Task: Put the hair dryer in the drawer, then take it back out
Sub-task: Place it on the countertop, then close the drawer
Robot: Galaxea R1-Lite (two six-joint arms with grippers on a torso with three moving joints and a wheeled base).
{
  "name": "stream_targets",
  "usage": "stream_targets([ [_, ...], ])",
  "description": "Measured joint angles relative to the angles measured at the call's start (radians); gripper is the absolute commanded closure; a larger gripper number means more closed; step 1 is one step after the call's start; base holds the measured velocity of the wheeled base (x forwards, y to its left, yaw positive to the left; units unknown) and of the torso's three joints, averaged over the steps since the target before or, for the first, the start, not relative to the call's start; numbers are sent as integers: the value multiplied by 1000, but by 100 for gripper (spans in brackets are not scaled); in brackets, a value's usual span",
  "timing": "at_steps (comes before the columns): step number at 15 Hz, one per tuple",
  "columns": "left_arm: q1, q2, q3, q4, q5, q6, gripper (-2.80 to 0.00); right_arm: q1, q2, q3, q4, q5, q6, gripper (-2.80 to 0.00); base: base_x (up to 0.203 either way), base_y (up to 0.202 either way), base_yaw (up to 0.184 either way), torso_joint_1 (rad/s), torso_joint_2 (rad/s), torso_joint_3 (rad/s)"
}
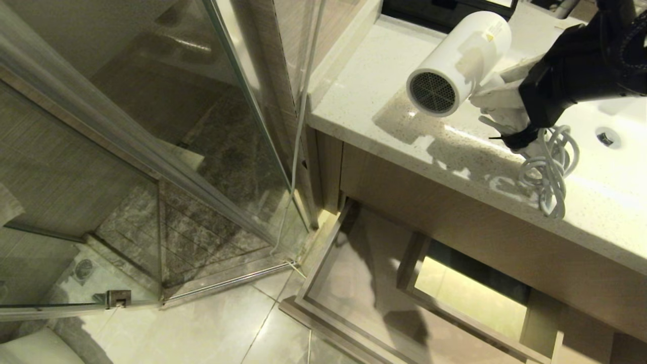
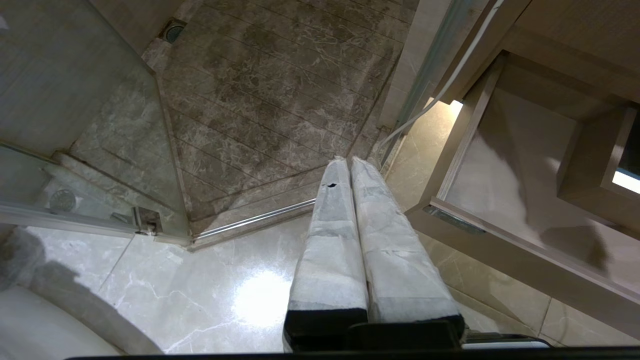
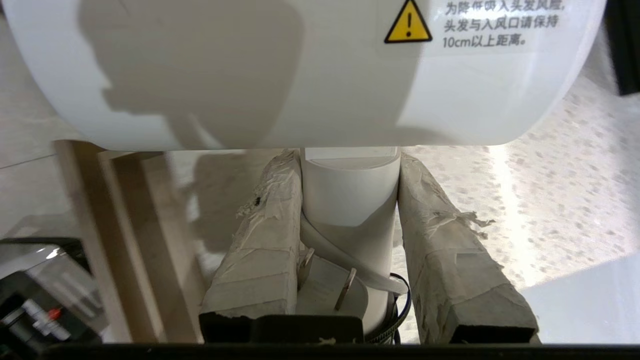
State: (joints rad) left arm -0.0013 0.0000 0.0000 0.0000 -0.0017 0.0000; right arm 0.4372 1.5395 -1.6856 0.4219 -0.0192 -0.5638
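The table [image 1: 364, 108] is standing over the open drawer [image 1: 354, 283]. The right pincer [image 3: 350, 200] is grasping the hair dryer [image 1: 457, 63] by its handle above the table. The left pincer [image 2: 350, 165] is hanging clenched over the floor.

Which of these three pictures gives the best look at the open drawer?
The head view: the drawer lies pulled out below the counter, its floor and boxed cutout visible. The left wrist view catches one corner and the cutout. The right wrist view is filled by the hair dryer.
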Motion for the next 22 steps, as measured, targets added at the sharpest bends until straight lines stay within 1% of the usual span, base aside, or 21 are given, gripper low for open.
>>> stream_targets([
  [7, 0, 0, 0, 0, 0, 0, 0, -45, 120, -99, -41, -13, 1, 0, 0, 0, 0, 0, 0, 0],
  [8, 0, 0, 0, 0, 0, 0, 0, -49, 134, -107, -56, -12, 1, -280, 0, 0, 0, 0, 0, 0],
  [13, 0, 0, 0, 0, 0, 0, 0, -68, 172, -125, -128, -11, -6, -280, 0, 0, 0, 0, 0, 0],
  [16, 0, 0, 0, 0, 0, 0, 0, -90, 139, -103, -114, -11, -4, -280, 0, 0, 0, 0, 0, 0],
  [22, 0, 0, 0, 0, 0, 0, 0, -150, -56, 83, -120, -8, 1, -280, 0, 0, 0, 0, 0, 0],
])
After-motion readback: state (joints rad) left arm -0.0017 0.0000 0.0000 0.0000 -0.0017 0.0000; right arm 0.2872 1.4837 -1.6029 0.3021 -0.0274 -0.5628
